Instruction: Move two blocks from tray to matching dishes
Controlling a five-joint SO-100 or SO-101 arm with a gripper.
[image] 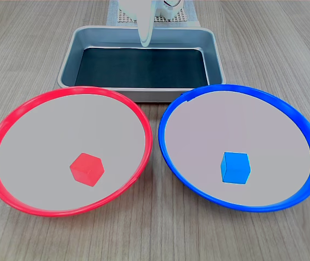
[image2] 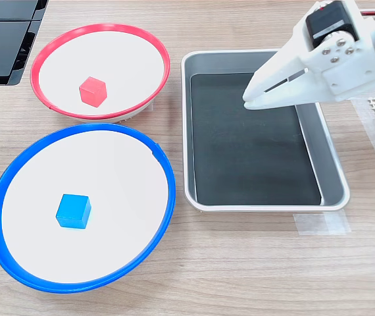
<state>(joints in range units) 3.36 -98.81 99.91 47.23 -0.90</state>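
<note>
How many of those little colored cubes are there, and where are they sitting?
2. The red cube lies inside the red-rimmed dish; the blue cube lies inside the blue-rimmed dish. The tray holds none, and nothing seems hidden.

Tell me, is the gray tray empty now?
Empty. The tray shows only its dark bottom; the red block and blue block sit in dishes.

No readable text, no labels, no brand marks, no numbers, no signs on any surface in either exterior view
</note>
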